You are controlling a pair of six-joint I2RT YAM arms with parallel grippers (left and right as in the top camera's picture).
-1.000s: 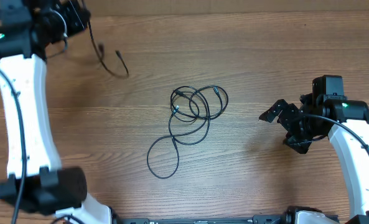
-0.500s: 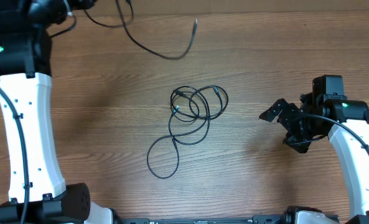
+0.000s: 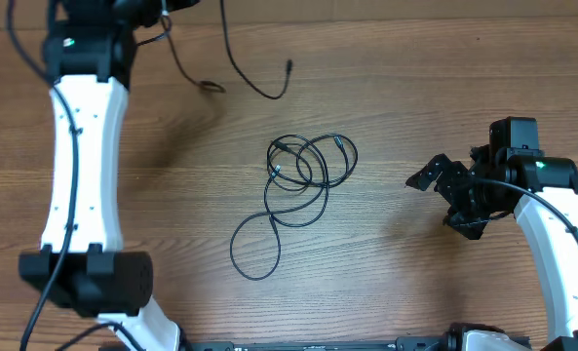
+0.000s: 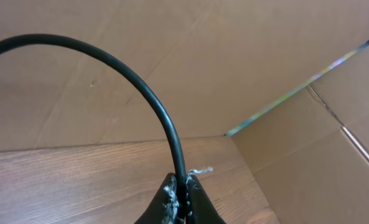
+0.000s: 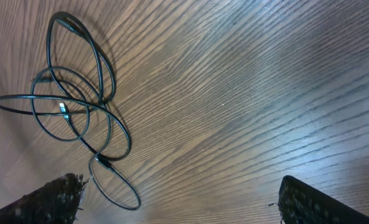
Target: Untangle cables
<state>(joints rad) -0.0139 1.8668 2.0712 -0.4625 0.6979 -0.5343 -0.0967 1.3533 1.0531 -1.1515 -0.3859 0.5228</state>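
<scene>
A tangle of thin black cables (image 3: 303, 168) lies mid-table, with one long loop (image 3: 254, 244) trailing toward the front. It also shows in the right wrist view as overlapping cable loops (image 5: 78, 106). My left gripper (image 4: 183, 191) is shut on a separate black cable (image 4: 148, 93), which arcs up and away to the left. Overhead, that held cable (image 3: 242, 80) hangs along the back, left of centre, with its plug end (image 3: 289, 65) free. My right gripper (image 3: 433, 203) stands wide open to the right of the tangle, with nothing between its fingers (image 5: 53, 199).
Brown cardboard walls (image 4: 284, 56) rise beyond the table's far edge. The left arm's white link (image 3: 79, 156) stretches along the table's left side. The right arm (image 3: 552, 244) sits at the right edge.
The left arm has swung rightward along the back with its cable, and the dangling plug end has swung right. The tangle and the right arm have not moved.
</scene>
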